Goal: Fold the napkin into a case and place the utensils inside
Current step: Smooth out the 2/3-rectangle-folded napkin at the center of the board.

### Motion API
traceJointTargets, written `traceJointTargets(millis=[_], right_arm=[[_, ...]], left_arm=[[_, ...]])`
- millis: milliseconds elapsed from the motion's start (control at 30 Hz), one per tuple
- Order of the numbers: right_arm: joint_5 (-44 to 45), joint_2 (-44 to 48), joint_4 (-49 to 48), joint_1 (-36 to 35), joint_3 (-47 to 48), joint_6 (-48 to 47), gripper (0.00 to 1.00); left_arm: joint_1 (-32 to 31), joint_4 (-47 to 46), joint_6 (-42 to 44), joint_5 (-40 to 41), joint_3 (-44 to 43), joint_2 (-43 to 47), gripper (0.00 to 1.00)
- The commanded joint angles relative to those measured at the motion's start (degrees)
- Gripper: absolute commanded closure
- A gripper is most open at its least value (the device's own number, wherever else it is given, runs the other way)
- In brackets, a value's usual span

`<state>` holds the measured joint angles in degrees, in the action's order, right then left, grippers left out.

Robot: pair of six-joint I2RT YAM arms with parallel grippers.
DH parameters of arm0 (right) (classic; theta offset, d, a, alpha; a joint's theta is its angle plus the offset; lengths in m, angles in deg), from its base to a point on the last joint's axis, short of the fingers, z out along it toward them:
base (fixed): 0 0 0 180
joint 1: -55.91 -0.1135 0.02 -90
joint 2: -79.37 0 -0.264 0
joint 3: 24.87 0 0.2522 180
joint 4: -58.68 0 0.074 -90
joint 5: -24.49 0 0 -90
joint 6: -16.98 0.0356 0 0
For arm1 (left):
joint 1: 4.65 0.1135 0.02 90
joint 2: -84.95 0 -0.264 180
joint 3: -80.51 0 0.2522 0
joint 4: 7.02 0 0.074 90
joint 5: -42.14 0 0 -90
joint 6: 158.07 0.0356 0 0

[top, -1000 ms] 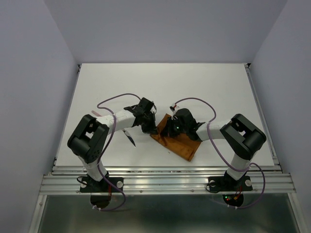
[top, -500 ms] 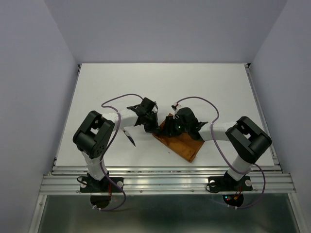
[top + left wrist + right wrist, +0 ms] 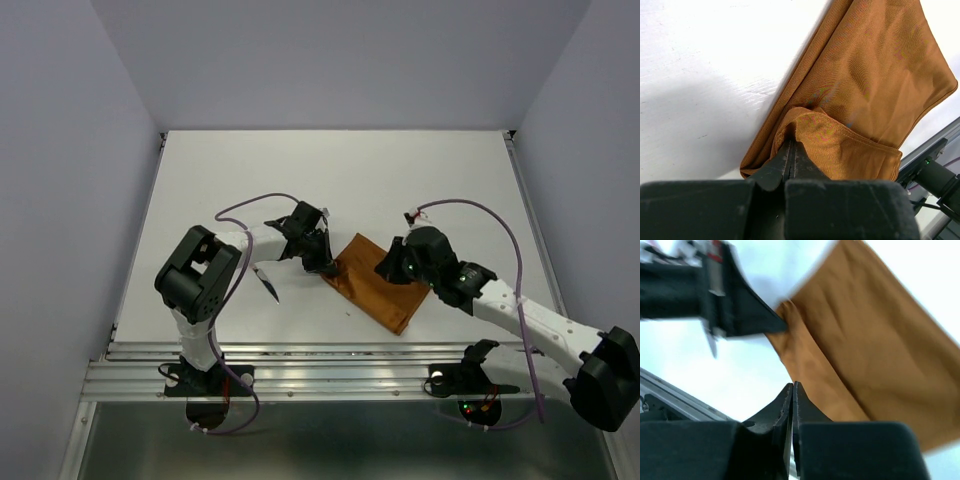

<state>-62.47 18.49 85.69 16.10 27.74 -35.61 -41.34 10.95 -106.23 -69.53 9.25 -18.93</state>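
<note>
The rust-orange napkin [image 3: 378, 288] lies folded into a slim rectangular case on the white table, slanting down to the right. My left gripper [image 3: 326, 266] is at its left end, shut on the lifted top layer [image 3: 830, 132], so the case's mouth gapes a little. My right gripper [image 3: 387, 268] hovers over the case's upper right edge, its jaws shut with nothing between them [image 3: 792, 386]; the napkin [image 3: 875, 350] shows below it. One utensil [image 3: 268, 284], slender with a dark pointed end, lies on the table left of the case, under the left arm.
Purple cables [image 3: 245, 205] loop over both arms. A metal rail [image 3: 340, 365] runs along the table's near edge. Grey walls close in the table at the back and on both sides.
My right arm has swung out to the right and its gripper has drawn back from the napkin's left end to its right edge. The left gripper keeps its hold at the left end.
</note>
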Motion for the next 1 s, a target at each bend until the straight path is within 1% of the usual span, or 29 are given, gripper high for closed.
traceJointTargets(millis=[0, 100, 200, 367, 433, 567, 667, 700, 767, 800, 867, 900, 967], right_arm=[[3.2, 5.6, 15.0, 0.1, -7.4, 9.3, 0.98], [2.6, 9.5, 16.8, 0.1, -10.7, 13.4, 0.99], [2.0, 10.6, 16.9, 0.1, -13.4, 15.8, 0.99], [5.4, 8.0, 17.9, 0.1, -16.3, 17.3, 0.99], [6.8, 6.2, 18.7, 0.1, -15.4, 16.7, 0.99], [8.5, 8.0, 19.6, -4.0, -9.5, 16.3, 0.99], [10.7, 7.3, 19.2, -7.8, -4.8, 16.8, 0.99], [11.0, 5.2, 18.6, -10.3, -3.0, 16.7, 0.99], [11.3, 2.0, 15.5, -13.1, -1.6, 16.6, 0.99], [11.1, -2.3, 13.1, -15.4, -0.1, 16.6, 0.99], [10.4, -6.9, 10.9, -17.7, 1.6, 16.0, 0.99], [9.6, -11.4, 9.9, -18.5, 2.4, 15.4, 0.99], [8.2, -15.1, 7.6, -19.1, 3.9, 15.1, 0.99]], left_arm=[[-0.7, 3.2, 2.2, 2.7, 1.9, -2.1, 1.0], [-0.8, 3.3, 2.2, 2.5, 1.7, -1.6, 1.0], [-0.9, 3.5, 2.4, 2.3, 1.3, -1.7, 1.0], [-1.0, 4.6, 2.5, 2.4, 0.3, -1.6, 1.0], [-1.2, 5.2, 2.5, 2.4, 0.0, -1.4, 1.0], [-1.3, 5.7, 2.6, 2.4, -0.2, -1.0, 1.0], [-1.2, 5.9, 2.6, 2.4, -0.2, -1.0, 1.0], [-1.4, 6.0, 2.6, 2.3, -0.1, -1.0, 1.0], [-1.3, 6.0, 2.6, 2.2, 0.0, -1.2, 1.0], [-1.5, 6.0, 2.6, 2.1, -0.1, -1.2, 1.0], [-1.4, 6.2, 2.7, 2.1, -0.1, -1.2, 1.0], [-1.4, 6.3, 2.7, 2.1, 0.0, -1.2, 1.0], [-1.5, 6.3, 2.7, 2.1, 0.0, -1.0, 1.0]])
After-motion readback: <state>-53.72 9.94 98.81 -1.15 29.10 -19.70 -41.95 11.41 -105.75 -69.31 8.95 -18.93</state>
